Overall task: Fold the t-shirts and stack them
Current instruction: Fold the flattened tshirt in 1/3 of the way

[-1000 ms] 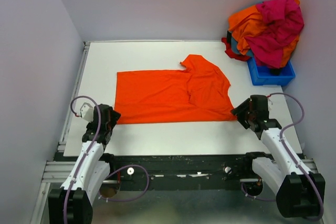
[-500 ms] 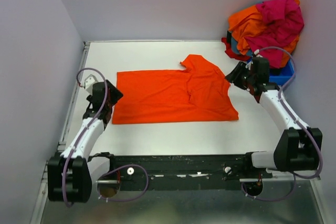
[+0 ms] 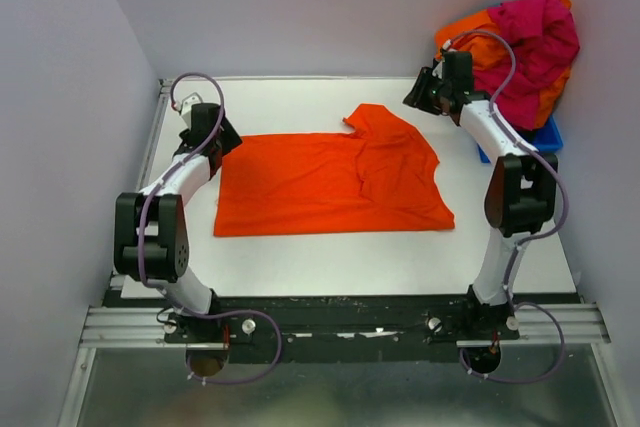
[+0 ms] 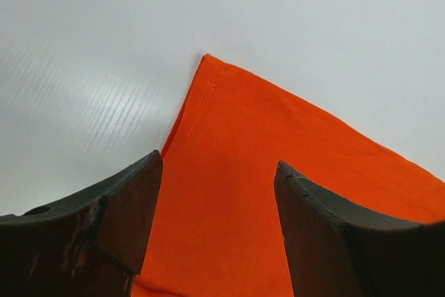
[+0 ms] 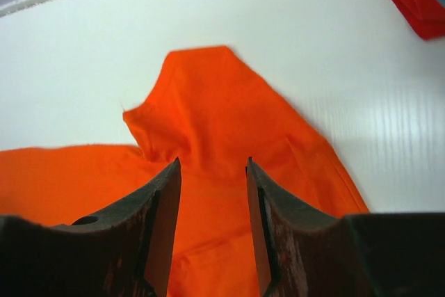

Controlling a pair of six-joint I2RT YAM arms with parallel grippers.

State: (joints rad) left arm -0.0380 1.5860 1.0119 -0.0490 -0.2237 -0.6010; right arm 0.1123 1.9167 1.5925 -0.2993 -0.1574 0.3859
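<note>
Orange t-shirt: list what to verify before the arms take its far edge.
1. Orange t-shirt spread flat on the table: not ok, its right end is folded over and creased.
2. Left end effector open: ok, jaws wide, nothing between them.
3. Left end effector lined up with the shirt's far left corner: ok, the corner shows just ahead of it.
4. Right end effector open: ok, jaws apart over the shirt's far right peak.
5. Either end effector touching the cloth: no, both well above it.
6. Heap of t-shirts in the blue bin apart from the spread shirt: ok.
</note>
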